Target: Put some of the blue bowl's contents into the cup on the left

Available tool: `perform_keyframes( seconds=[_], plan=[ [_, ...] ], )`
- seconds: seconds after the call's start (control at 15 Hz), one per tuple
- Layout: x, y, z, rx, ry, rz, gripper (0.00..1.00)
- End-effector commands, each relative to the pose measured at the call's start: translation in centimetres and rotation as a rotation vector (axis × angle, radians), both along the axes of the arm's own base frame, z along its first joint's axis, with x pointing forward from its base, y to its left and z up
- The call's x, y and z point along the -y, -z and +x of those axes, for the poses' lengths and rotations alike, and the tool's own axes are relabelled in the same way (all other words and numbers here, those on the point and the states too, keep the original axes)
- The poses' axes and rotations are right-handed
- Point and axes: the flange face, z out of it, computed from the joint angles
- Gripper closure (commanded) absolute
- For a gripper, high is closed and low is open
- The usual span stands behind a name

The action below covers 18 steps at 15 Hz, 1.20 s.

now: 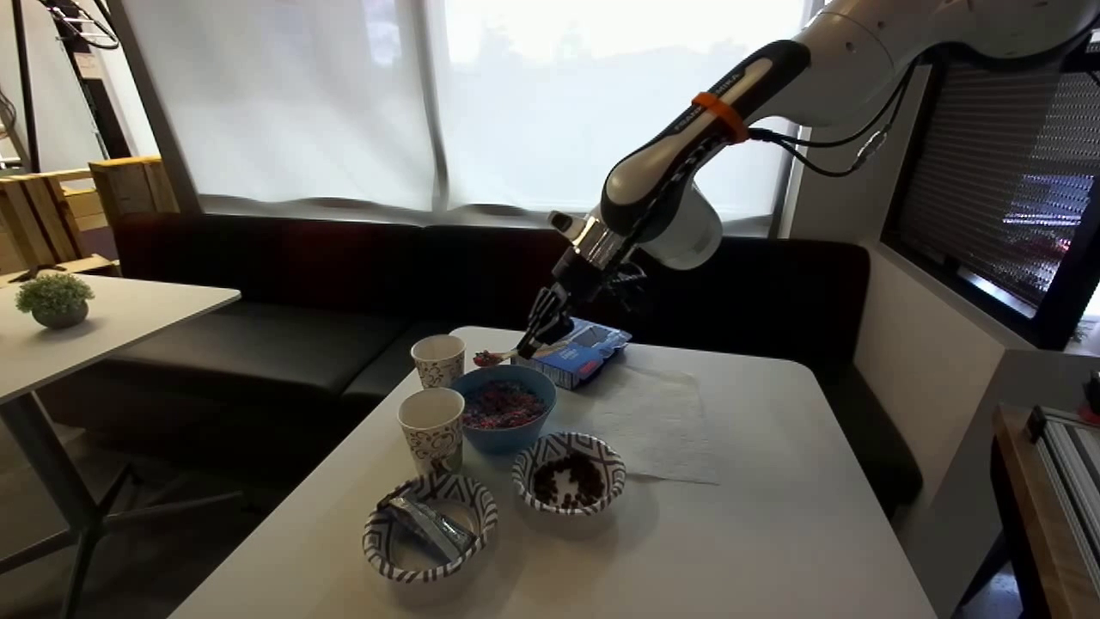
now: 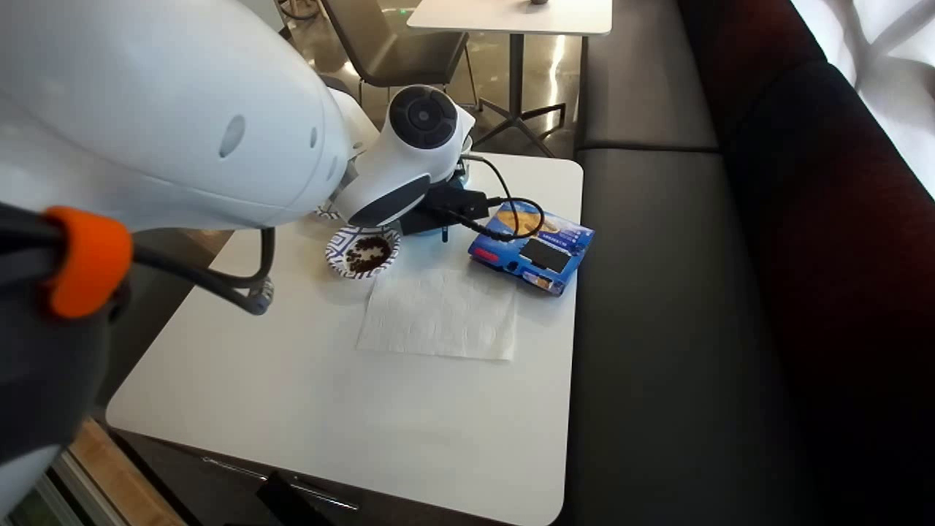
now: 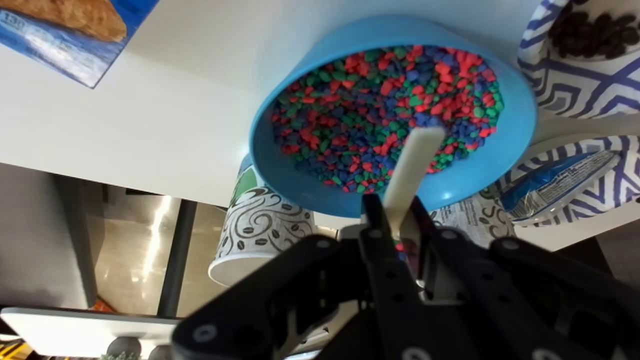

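The blue bowl (image 1: 507,441) stands on the white table (image 2: 350,416), lower than the gripper (image 3: 393,212) and near to it. The two fingers are close together, with only the handle of a pale spoon (image 3: 415,160) pinched between them. In an exterior view the spoon's head carries a little heap of coloured pieces (image 1: 490,358) and hangs near the bowl's far rim (if it is exactly above the rim, one cannot tell). The bowl contains many small red, green and blue pieces (image 3: 350,120). The farther paper cup (image 1: 440,370) and the nearer paper cup (image 1: 432,438) stand upright beside it. One patterned bowl (image 1: 569,445) holds dark round pieces (image 3: 595,37); another patterned bowl (image 1: 471,494) holds a shiny packet (image 3: 560,187). A blue box (image 2: 537,252) lies near a paper towel (image 2: 438,314). In an exterior view the arm (image 2: 146,109) hides most of the blue bowl. On the arm, the letters FRAN and MIKA are readable around an orange strap (image 1: 720,116); on the box, the wrist view shows "130", while the packet's print is too small to read.
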Motion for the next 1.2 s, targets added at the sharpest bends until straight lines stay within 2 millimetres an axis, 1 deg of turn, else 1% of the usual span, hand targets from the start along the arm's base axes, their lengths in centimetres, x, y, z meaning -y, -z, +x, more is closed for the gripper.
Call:
perform_keyframes(
  seconds=[0.0, 0.4, 0.8, 1.13],
  plan=[
    [-1.3, -0.8, 0.4, 0.012, 0.057, 0.009, 0.97],
    [-2.4, -2.0, 2.1, 0.023, 0.129, 0.020, 0.97],
    [-2.3, -2.4, 4.2, 0.019, 0.201, 0.016, 0.97],
    [-2.6, -2.4, 6.0, 0.015, 0.239, -0.009, 0.97]
  ],
)
